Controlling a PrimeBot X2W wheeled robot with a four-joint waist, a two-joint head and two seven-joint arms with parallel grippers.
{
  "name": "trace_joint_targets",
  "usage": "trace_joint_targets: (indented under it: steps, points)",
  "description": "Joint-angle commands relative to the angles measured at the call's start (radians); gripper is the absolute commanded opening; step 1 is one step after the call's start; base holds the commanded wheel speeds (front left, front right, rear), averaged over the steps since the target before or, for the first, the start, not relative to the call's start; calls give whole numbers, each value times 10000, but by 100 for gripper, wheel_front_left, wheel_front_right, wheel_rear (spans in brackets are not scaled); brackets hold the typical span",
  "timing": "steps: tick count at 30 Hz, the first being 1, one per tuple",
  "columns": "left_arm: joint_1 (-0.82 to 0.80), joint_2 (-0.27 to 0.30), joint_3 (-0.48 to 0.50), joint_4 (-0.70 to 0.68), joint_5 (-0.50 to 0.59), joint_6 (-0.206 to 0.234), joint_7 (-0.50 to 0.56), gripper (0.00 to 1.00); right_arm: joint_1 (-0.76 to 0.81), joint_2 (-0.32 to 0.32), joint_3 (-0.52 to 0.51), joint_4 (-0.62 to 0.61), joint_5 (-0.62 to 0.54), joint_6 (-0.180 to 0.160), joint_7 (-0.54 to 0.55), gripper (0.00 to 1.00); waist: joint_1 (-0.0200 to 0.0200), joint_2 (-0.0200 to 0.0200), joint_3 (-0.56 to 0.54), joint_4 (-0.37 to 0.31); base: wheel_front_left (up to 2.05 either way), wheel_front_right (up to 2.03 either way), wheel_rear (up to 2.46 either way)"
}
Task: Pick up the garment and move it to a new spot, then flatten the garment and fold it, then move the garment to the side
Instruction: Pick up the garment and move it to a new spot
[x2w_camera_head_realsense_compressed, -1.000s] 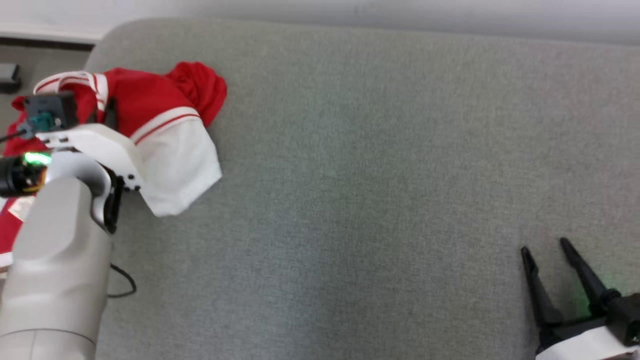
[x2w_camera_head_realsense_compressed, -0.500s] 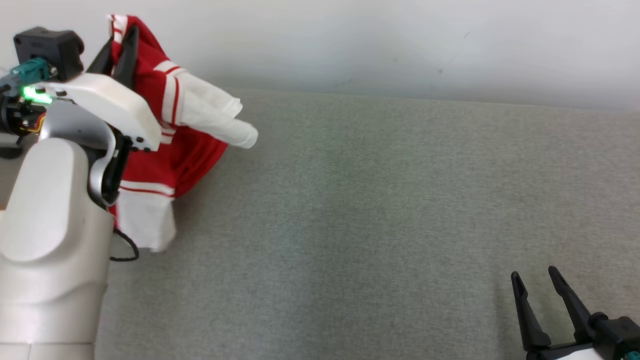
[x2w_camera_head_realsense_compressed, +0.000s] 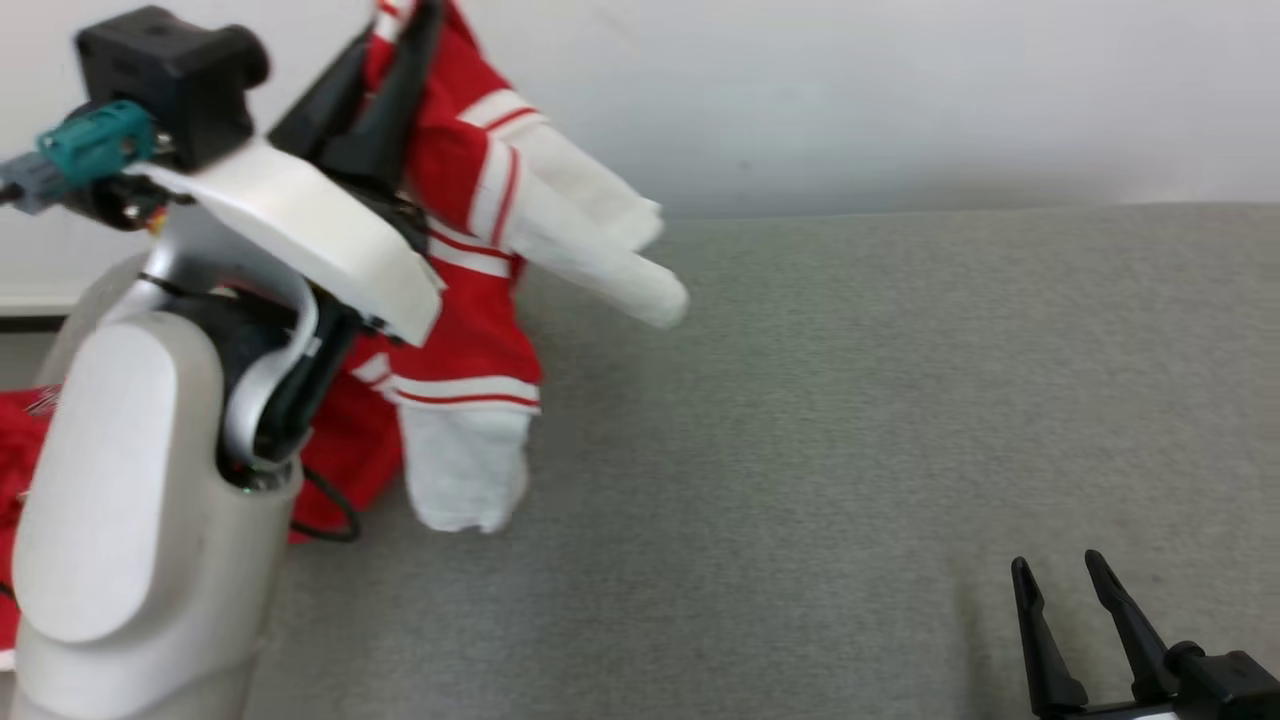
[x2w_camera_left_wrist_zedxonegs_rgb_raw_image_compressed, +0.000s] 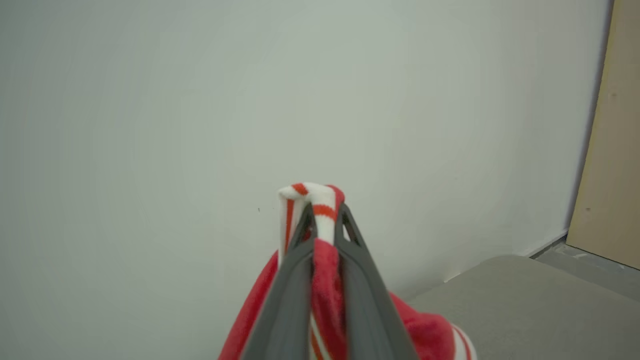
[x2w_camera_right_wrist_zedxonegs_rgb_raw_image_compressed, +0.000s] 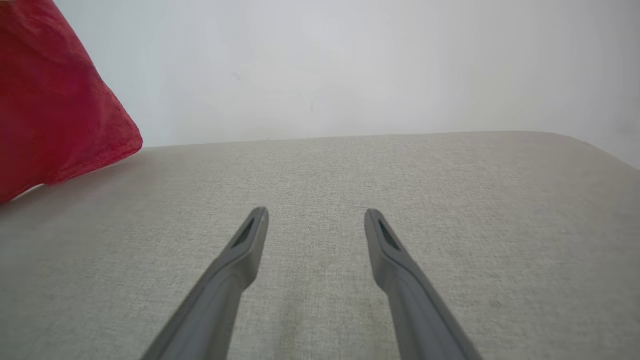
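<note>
The left gripper (x2w_camera_left_wrist_zedxonegs_rgb_raw_image_compressed: 325, 207) is pinching the red-and-white striped fabric garment (x2w_camera_head_realsense_compressed: 470, 330), which is dangling at the head view's upper left above the grey woven surface (x2w_camera_head_realsense_compressed: 850, 400). At lower right, the right gripper (x2w_camera_head_realsense_compressed: 1055, 562) is hovering spread, empty.

grey fabric surface (x2w_camera_head_realsense_compressed: 800, 450), white wall (x2w_camera_head_realsense_compressed: 900, 90) behind, beige panel (x2w_camera_left_wrist_zedxonegs_rgb_raw_image_compressed: 615, 125)

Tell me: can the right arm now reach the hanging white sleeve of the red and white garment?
Probably, with a long stretch: its open fingers sit far from the white sleeve, yet only grey cloth surface lies between.
</note>
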Motion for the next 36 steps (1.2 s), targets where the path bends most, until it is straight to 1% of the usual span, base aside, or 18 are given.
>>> trace_joint_targets:
  steps: [1,7,10,14,16,19,21,24,26,27,28,30,33,36]
  points:
    - [125,-51,-135,-440,-155,-58,205,0,28,42,-26,-8,28,-28,8,100,0,0,-24,-469,0,0,0]
    - [148,-494,-893,-1570,-523,-78,928,0,-101,191,-25,-9,98,-28,8,100,0,0,109,-1402,0,0,0]
    - [255,-806,-1421,-1662,-505,-86,1091,0,-150,282,-22,6,152,-28,8,100,0,0,240,-1811,0,0,0]
    - [616,-1453,-2341,-1334,-633,-63,965,0,-159,402,-2,57,191,-28,8,100,0,0,435,-2253,0,0,0]
    - [853,-1681,-2840,-946,-694,7,739,0,-164,451,15,84,216,-28,8,100,0,0,512,-2417,0,0,0]
    - [1217,-1897,-3549,20,-708,167,314,0,-232,502,103,113,239,-28,8,100,0,0,634,-2649,0,0,0]
    - [1374,-1966,-4018,835,-729,262,11,0,-248,516,138,138,242,-28,8,100,0,0,713,-2751,0,0,0]
    - [1331,-1990,-4796,2308,-467,296,-296,0,-300,552,211,184,238,-28,8,100,0,0,816,-2803,0,0,0]
    - [1341,-2004,-5202,3122,-932,384,-731,0,-307,556,272,224,232,-28,8,100,0,0,849,-2810,0,0,0]
    - [1191,-2013,-5460,3449,-977,464,-1006,0,-323,552,327,254,220,-28,8,100,0,0,866,-2818,0,0,0]
    - [1067,-2025,-5691,3707,-1156,618,-1413,36,-365,551,360,287,206,-28,10,100,0,0,883,-2826,0,0,0]
    - [945,-2010,-6200,4172,-1565,871,-2039,100,-435,554,424,339,194,-28,8,100,0,0,892,-2828,0,0,0]
    - [752,-2012,-6902,4456,-2313,1069,-2826,100,-514,502,437,363,220,-28,8,100,0,0,901,-2765,0,0,0]
    - [658,-2009,-7412,4572,-2841,1292,-3570,100,-478,427,290,306,201,-28,8,100,0,0,832,-2582,0,0,0]
